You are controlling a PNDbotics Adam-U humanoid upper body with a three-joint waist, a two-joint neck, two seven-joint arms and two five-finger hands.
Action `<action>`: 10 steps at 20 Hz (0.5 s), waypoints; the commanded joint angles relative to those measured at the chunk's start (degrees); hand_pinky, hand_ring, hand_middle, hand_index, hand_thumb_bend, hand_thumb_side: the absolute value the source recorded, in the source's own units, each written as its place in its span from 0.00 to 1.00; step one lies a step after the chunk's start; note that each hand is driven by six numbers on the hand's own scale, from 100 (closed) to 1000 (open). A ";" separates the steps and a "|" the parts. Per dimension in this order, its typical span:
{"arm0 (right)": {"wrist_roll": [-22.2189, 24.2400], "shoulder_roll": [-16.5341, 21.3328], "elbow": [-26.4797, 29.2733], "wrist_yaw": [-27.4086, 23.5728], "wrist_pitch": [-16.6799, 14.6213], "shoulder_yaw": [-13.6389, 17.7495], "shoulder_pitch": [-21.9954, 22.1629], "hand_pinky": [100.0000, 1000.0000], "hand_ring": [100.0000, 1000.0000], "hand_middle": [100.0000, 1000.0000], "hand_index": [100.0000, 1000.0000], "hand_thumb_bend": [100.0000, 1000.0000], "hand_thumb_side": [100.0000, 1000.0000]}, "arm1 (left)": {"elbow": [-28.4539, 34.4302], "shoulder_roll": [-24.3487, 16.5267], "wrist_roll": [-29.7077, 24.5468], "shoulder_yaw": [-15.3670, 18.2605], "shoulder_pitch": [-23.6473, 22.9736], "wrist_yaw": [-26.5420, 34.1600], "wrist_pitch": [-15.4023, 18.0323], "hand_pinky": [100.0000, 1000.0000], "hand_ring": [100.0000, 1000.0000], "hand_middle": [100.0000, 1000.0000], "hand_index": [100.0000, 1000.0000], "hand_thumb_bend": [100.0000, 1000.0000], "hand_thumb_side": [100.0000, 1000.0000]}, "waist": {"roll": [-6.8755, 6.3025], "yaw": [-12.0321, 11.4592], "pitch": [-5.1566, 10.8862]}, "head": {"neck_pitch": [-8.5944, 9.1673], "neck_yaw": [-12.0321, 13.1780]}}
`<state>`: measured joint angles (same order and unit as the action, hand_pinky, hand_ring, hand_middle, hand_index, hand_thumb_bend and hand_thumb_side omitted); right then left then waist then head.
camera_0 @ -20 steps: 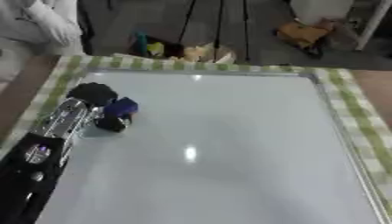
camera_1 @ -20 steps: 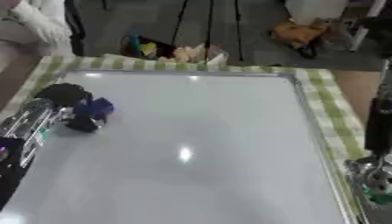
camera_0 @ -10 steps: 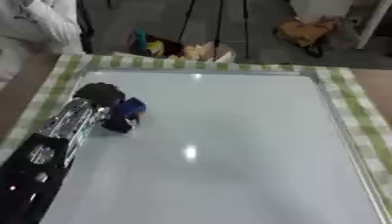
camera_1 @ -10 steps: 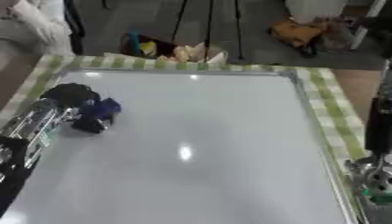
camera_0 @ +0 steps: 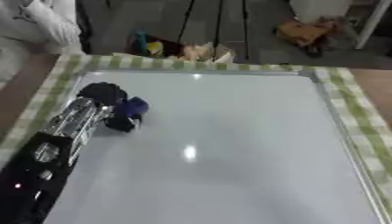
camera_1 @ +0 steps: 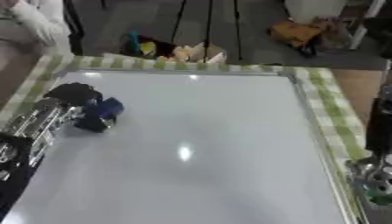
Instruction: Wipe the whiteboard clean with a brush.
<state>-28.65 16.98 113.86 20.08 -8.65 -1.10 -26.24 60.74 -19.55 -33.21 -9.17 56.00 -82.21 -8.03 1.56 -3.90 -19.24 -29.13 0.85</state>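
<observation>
The whiteboard (camera_0: 229,131) lies flat on a green-checked cloth, its white surface showing only a glare spot. My left hand (camera_0: 102,93) rests on the board near its upper left corner, fingers curled round a small blue brush (camera_0: 134,106) that touches the surface. The silver and black left forearm (camera_0: 65,127) runs down to the lower left. Part of my right arm (camera_1: 378,131) shows at the right edge in the right eye view, off the board, with silver parts (camera_1: 370,175) below it; I cannot make out its fingers.
The green-checked cloth (camera_0: 356,113) borders the board on the top and both sides. Beyond the far edge, on the floor, stand tripod legs, a heap of coloured items (camera_0: 172,48) and an orange object (camera_0: 302,31). White fabric (camera_0: 42,22) shows at the top left.
My left hand with the blue brush has slid a little to the right on the board. The right arm has stayed at the right edge.
</observation>
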 commanded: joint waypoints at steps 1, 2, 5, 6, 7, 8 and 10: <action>0.05 0.67 0.74 -0.06 0.05 0.28 -0.61 0.82 0.91 0.62 0.84 0.00 1.00 | -3.47 -1.06 0.26 2.39 0.02 -1.11 -2.40 0.14 0.36 0.31 0.57 0.00 0.72 | 0.05 -0.01 1.06 | 0.23 0.02; 0.03 0.69 0.74 -0.04 0.05 0.31 -0.58 0.82 0.91 0.62 0.84 0.00 1.00 | -4.13 -1.22 0.46 2.89 0.01 -1.15 -3.01 0.14 0.36 0.31 0.57 0.00 0.72 | 0.04 -0.01 1.09 | 0.23 0.00; -0.01 0.70 0.74 0.01 0.04 0.34 -0.52 0.82 0.91 0.62 0.84 0.00 1.00 | -5.82 -1.63 0.96 4.12 0.02 -1.32 -4.51 0.14 0.36 0.31 0.57 0.00 0.72 | 0.02 -0.03 1.16 | 0.28 -0.04; -0.01 0.69 0.74 0.01 0.04 0.34 -0.49 0.82 0.91 0.62 0.84 0.00 1.00 | -6.29 -1.76 1.06 4.41 0.02 -1.33 -4.87 0.14 0.36 0.31 0.57 0.00 0.72 | 0.02 -0.03 1.17 | 0.30 -0.07; -0.02 0.69 0.74 0.02 0.04 0.36 -0.47 0.82 0.91 0.62 0.84 0.00 1.00 | -6.69 -1.89 1.15 4.63 0.02 -1.36 -5.15 0.14 0.36 0.31 0.57 0.00 0.72 | 0.01 -0.02 1.18 | 0.31 -0.08; -0.05 0.70 0.74 0.04 0.05 0.39 -0.46 0.82 0.91 0.62 0.84 0.00 1.00 | -7.06 -2.03 1.24 4.78 0.00 -1.42 -5.37 0.14 0.36 0.31 0.57 0.00 0.71 | 0.01 -0.02 1.20 | 0.28 -0.07; -0.10 0.72 0.74 0.07 0.07 0.43 -0.42 0.82 0.91 0.62 0.84 0.00 1.00 | -7.39 -2.28 1.40 4.77 -0.14 -1.35 -5.35 0.14 0.36 0.31 0.57 0.00 0.71 | 0.01 -0.06 1.26 | 0.21 -0.10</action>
<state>-28.67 16.98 113.86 20.08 -8.65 -1.09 -26.21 55.87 -19.81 -31.45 -4.95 56.51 -82.75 -12.97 1.50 -3.89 -18.67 -29.13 0.84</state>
